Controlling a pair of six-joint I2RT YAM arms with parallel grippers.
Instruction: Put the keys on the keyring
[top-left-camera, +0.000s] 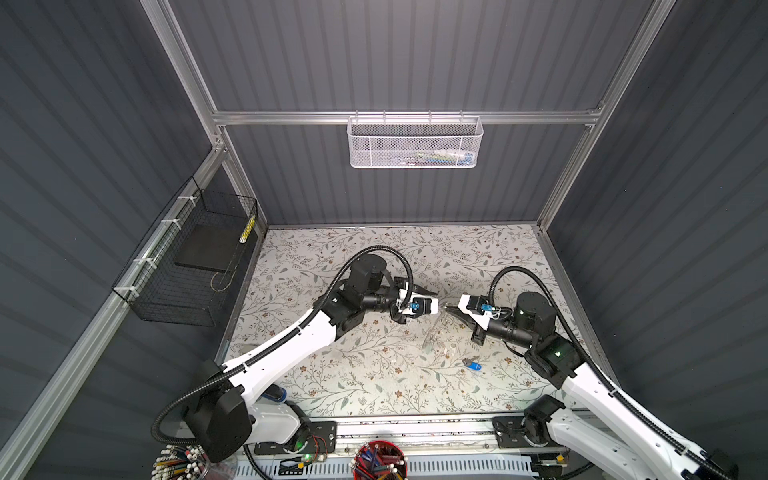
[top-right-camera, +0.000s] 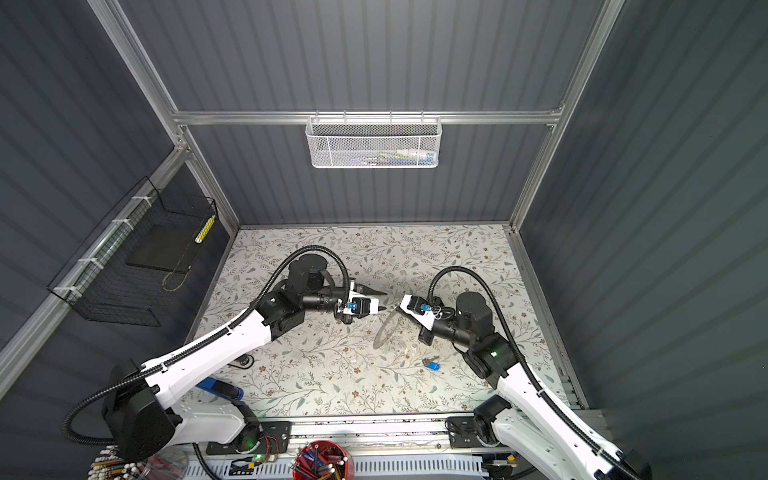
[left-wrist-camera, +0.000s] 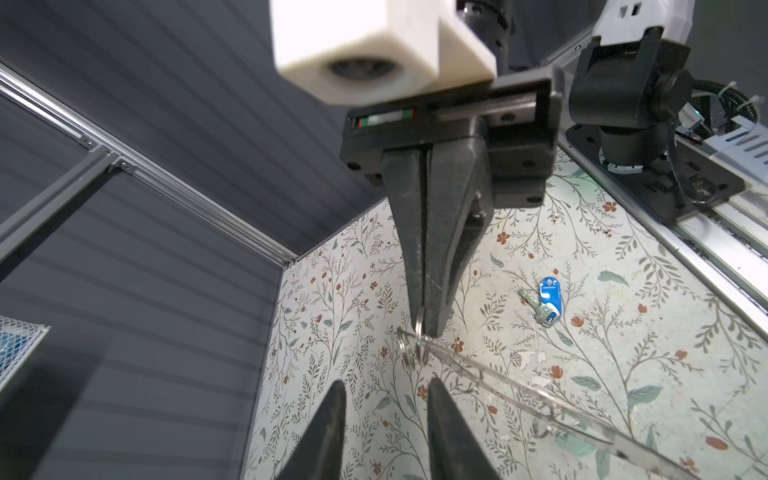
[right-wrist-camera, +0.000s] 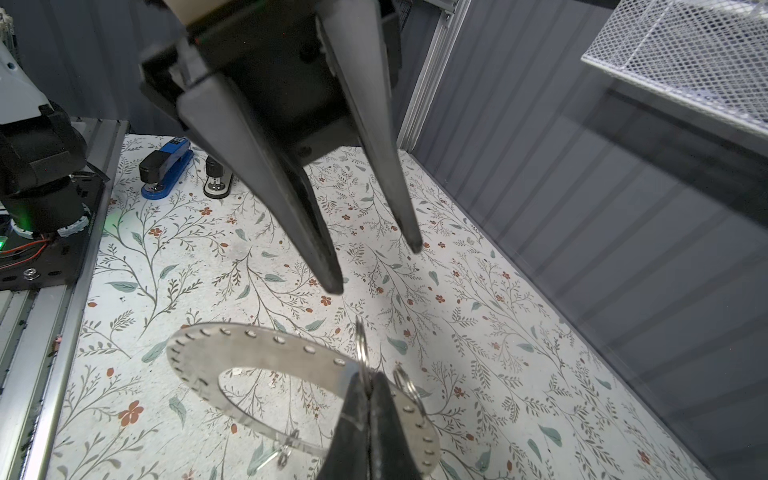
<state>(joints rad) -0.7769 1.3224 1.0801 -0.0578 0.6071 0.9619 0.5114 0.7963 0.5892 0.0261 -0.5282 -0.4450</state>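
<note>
Just toward 2 o'clock from the middle of the floral tabletop (top-left-camera: 332, 374), the two grippers face each other tip to tip in both top views. The left gripper (top-left-camera: 437, 301) reaches in from 9 o'clock and the right gripper (top-left-camera: 447, 308) from 3 o'clock, with their tips near one another but apart.

The left gripper's fingers (right-wrist-camera: 291, 208) stand a moderate way apart with nothing between them. The right gripper's fingers (left-wrist-camera: 446, 249) are pressed together on a small wire split ring (left-wrist-camera: 419, 326), which stands upright at the rim of the keyring (right-wrist-camera: 266, 347). Whether the flat band itself is also pinched cannot be told. A second split ring (right-wrist-camera: 405, 382) sits just beside the first.

The keyring is a flat, translucent grey band with small holes punched along its outer edge. It is held up off the table at the gripped end and slants down toward 7 o'clock in the top views. It looks thin and edge-on in the left wrist view, and whether its low end touches the table cannot be told. Another small wire loop (right-wrist-camera: 286, 449) dangles under the band.

One blue-tagged key (top-left-camera: 472, 366) lies flat on the table toward 4 o'clock from the grippers, well apart from the keyring and touched by neither gripper.

At the 7 o'clock corner a blue-and-black stapler (right-wrist-camera: 166, 172) lies partly under the left arm, with a smaller black-and-white stapler (right-wrist-camera: 218, 180) just beside it.
</note>
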